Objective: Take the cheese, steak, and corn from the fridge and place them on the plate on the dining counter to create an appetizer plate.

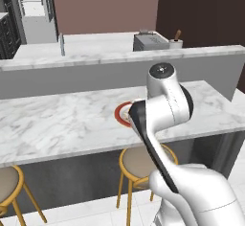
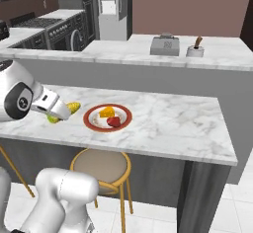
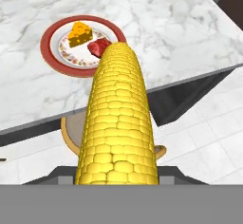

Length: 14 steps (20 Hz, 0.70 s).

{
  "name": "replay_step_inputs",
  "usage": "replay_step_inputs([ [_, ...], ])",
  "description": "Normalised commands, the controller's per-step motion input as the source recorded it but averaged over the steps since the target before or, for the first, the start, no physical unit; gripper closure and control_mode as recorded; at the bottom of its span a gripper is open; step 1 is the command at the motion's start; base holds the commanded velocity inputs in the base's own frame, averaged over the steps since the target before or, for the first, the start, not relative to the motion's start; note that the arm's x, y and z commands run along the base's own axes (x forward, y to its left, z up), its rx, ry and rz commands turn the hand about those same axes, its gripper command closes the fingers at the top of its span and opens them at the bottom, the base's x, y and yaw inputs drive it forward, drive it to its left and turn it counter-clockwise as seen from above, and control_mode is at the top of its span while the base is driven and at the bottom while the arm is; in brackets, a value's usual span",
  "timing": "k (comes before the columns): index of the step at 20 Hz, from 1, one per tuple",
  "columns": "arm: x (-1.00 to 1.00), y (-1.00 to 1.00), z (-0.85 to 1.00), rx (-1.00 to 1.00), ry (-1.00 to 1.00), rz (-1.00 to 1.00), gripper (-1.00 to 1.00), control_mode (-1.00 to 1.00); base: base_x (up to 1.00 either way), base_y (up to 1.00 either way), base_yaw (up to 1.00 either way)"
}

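My gripper (image 2: 61, 112) is shut on the corn (image 2: 73, 107), a yellow cob with a green end, held just left of the plate (image 2: 89, 120) above the dining counter (image 2: 173, 123). In the hand view the corn (image 3: 116, 123) runs up the middle, its tip over the near rim of the plate (image 3: 47, 42). On the plate lie the orange cheese (image 3: 79, 33) wedge and the dark-red steak (image 3: 98, 46); in the right base view the cheese (image 2: 106, 112) and steak (image 2: 114, 122) sit side by side. The arm hides much of the plate (image 1: 122, 111) in the left base view.
Round stools (image 2: 101, 165) (image 1: 7, 182) stand under the counter's near edge. A higher back counter carries a grey toaster (image 2: 164, 44) and a small pot with a utensil (image 2: 195, 50). The fridge (image 2: 111, 5) stands far back, showing its white inside.
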Motion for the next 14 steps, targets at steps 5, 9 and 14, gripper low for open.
replay_step_inputs([
  [5, 0.48, -0.21, -0.14, 0.12, 0.09, 0.00, 1.00, -1.00, 0.00, 0.00, 0.00],
  [9, 0.48, -0.14, -0.34, 0.11, 0.02, 0.02, 1.00, -1.00, 0.00, 0.00, 0.00],
  [14, 0.40, 0.00, -0.34, 0.01, 0.01, 0.03, 1.00, -1.00, 0.00, 0.00, 0.00],
])
